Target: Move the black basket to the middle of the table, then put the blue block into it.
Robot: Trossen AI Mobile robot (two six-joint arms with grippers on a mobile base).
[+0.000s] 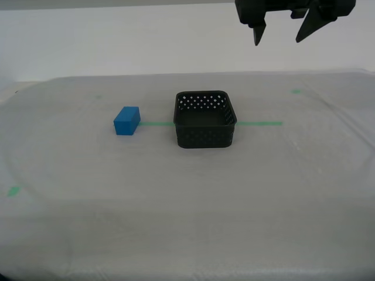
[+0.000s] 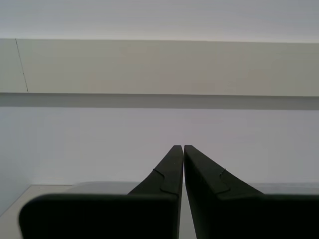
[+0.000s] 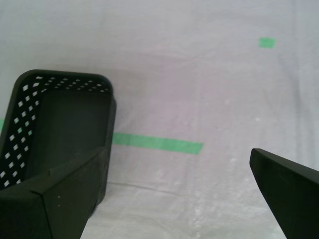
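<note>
green tape line (image 1: 261,123) running under the black basket (image 1: 205,120) mid-table (image 1: 187,222) | blue block (image 1: 126,120) lying beside basket, apart, toward exterior view's left | my first gripper (image 1: 282,32) hanging high, fingers spread wide, holding nothing | my second gripper (image 2: 183,149) pointing at wall, fingertips pressed together, holding nothing

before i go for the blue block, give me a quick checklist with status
1. Black basket near the table's middle, on the green tape line: ok.
2. Basket empty: ok.
3. Blue block free on the cloth, apart from the basket: ok.
4. My first end effector open, raised clear of the basket: ok.
5. My second end effector open: not ok, shut.
6. Second arm's position relative to block: cannot tell.
</note>
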